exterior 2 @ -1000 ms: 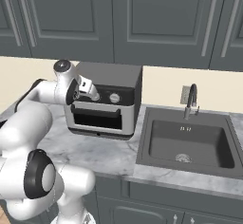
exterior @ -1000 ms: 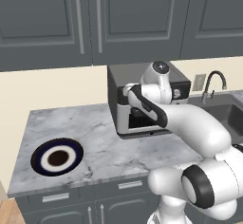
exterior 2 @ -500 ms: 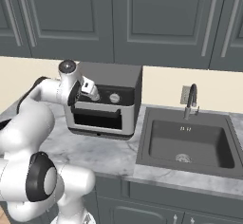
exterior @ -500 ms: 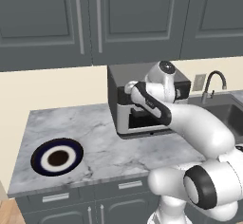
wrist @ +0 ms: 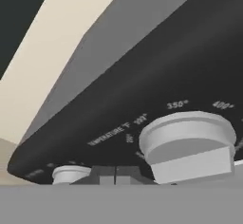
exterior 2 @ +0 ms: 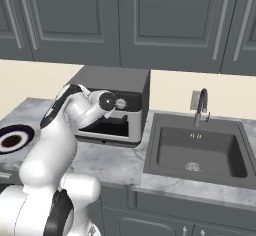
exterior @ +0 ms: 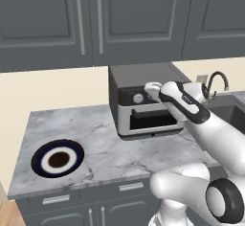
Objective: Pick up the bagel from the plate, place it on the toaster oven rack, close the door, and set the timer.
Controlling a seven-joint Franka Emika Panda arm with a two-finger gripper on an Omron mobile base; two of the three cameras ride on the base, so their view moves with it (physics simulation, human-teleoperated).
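The gripper [wrist: 116,174] has snapped from open to clenched in the last second and holds nothing. Its tips are pressed together just under the oven's [exterior: 139,76] dial panel, beside the big temperature knob [wrist: 187,135]. The arm has also swung right along that panel, so I judge only the timer step is left, with a dial about to be nudged.

The door [exterior: 150,120] stands upright and shut below the panel. Its long axis runs side to side, its glass facing out over the counter. The plate [exterior: 40,160] sits well to the left with nothing on it, so the bagel is presumably inside.
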